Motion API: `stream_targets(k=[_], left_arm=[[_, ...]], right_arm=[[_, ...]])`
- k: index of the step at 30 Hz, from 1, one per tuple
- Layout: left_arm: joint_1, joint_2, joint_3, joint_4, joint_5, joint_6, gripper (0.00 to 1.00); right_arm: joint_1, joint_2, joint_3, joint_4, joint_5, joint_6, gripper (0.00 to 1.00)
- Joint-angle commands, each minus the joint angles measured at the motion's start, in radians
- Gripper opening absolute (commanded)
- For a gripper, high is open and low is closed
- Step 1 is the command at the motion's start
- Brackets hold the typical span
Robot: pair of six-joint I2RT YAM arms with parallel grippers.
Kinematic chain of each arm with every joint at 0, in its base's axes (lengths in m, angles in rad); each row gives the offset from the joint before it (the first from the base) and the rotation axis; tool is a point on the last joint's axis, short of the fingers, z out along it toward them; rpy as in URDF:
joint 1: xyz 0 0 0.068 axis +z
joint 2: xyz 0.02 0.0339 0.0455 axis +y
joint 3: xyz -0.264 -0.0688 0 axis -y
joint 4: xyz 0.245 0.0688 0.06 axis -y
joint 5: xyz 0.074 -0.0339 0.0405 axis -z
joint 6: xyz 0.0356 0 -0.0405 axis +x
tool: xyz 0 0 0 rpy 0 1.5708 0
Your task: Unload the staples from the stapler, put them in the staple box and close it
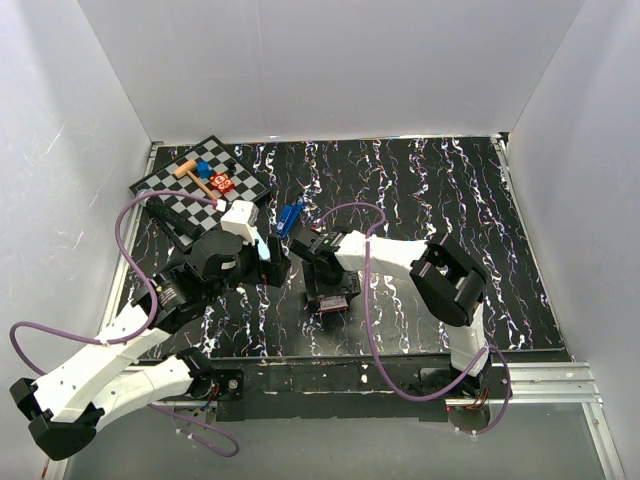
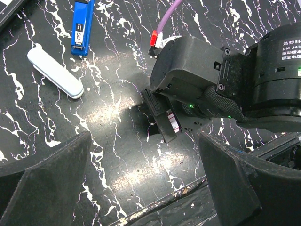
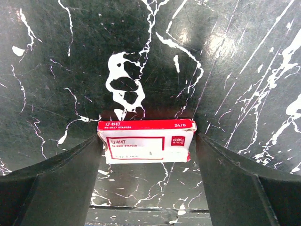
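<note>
The dark blue stapler lies on the black marbled mat behind my grippers; in the left wrist view the stapler is at the upper left. No staples show in any view. My left gripper is open and empty above the mat, its jaws wide apart in the left wrist view. My right gripper points down and is opening around a small red-and-white staple box, its two ends at the fingertips. The box also shows in the left wrist view.
A pale light-blue slender piece lies just near-left of the stapler. A checkerboard tray with a toy hammer and small blocks stands at the back left. Purple cables loop over both arms. White walls enclose the mat; its front rail is close.
</note>
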Motion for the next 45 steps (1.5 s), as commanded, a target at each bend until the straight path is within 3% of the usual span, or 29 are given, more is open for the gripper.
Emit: stream_targets(k=[1,15,32,45], left_arm=[[0.003,-0.004,0.01,0.01,-0.025,0.006,0.98],[0.003,0.011,0.091,-0.032,-0.08,0.036,0.98],[0.003,0.082,0.168,0.0,-0.164,0.087,0.98],[0.003,0.134,0.195,0.088,-0.192,0.109,0.98]], right_arm=[[0.006,-0.054,-0.011,-0.021,0.05,0.031,0.88],[0.007,-0.278,-0.061,-0.028,0.163,-0.022,0.91],[0.006,-0.606,-0.127,-0.02,0.482,-0.249,0.94],[-0.022,-0.73,-0.055,-0.19,0.772,-0.237,0.97]])
